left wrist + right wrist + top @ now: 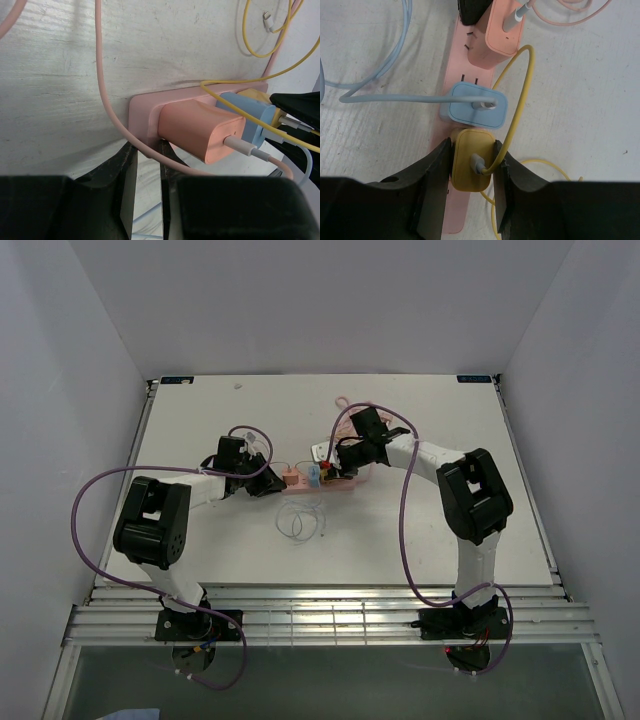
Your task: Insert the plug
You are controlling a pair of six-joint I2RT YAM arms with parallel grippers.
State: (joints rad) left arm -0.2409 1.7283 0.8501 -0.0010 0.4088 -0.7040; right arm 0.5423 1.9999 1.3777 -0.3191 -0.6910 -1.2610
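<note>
The right gripper (472, 160) is clamped around a yellow plug (467, 150) on a pink power strip (457, 65), beside a blue plug (472, 107). The left gripper (148, 150), nearly closed, meets the strip's end; whether it holds anything is unclear. Insertion seems under way. Next: press straight down.

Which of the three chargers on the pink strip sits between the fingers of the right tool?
The yellow charger, at the row's end. The right tool flanks it; the blue charger and pink charger sit farther along.
</note>
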